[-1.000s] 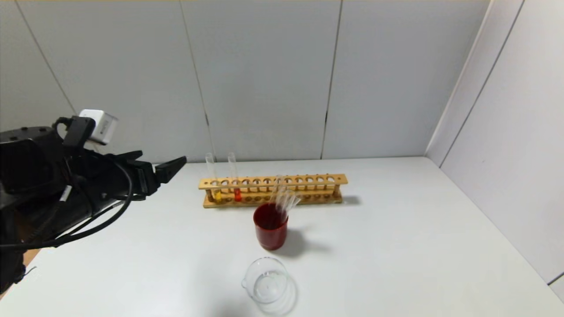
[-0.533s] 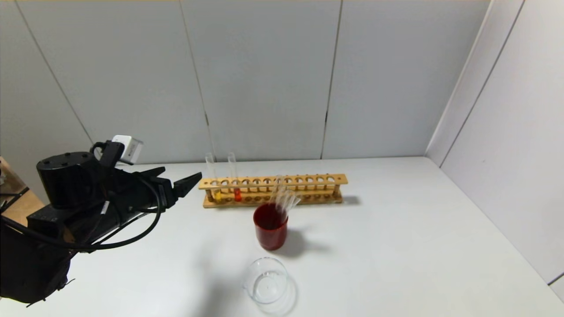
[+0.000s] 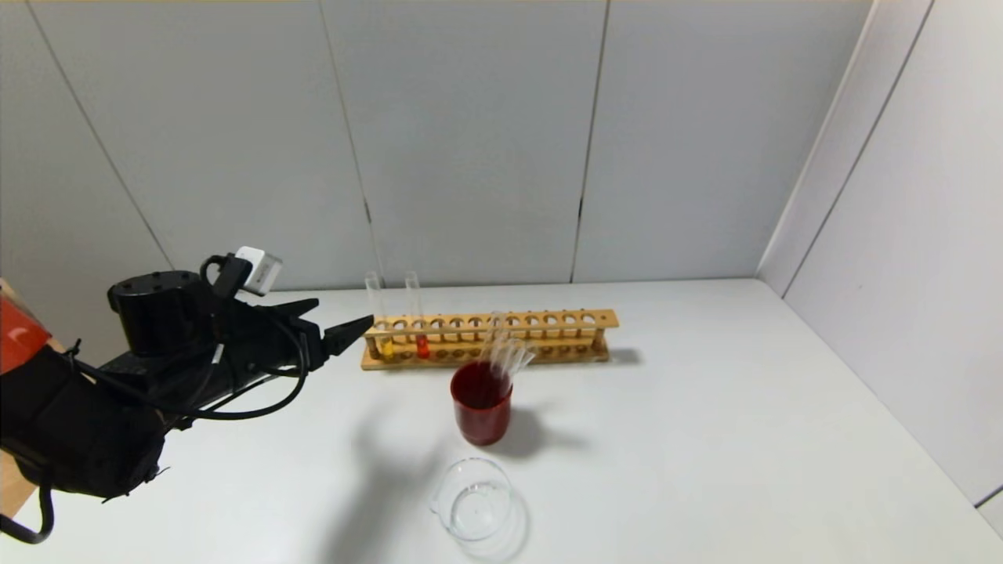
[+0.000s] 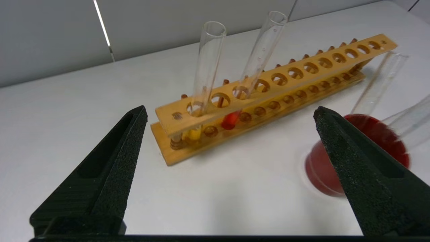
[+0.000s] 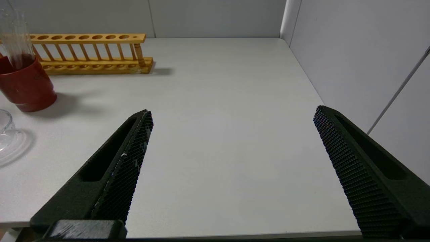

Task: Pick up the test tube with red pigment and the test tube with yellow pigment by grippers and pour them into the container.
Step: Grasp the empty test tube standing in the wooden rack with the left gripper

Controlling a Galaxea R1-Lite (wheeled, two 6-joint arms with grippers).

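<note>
My left gripper [image 3: 345, 333] has come in low toward the rack's [image 3: 486, 321] left end, jaws spread wide and empty; the yellow tube [image 4: 201, 80] and red tube [image 4: 255, 64] stand in its first holes, just ahead; the beaker [image 3: 472, 499] waits near me; my right gripper [image 5: 231, 134] sits parked, jaws spread, over bare table.
</note>
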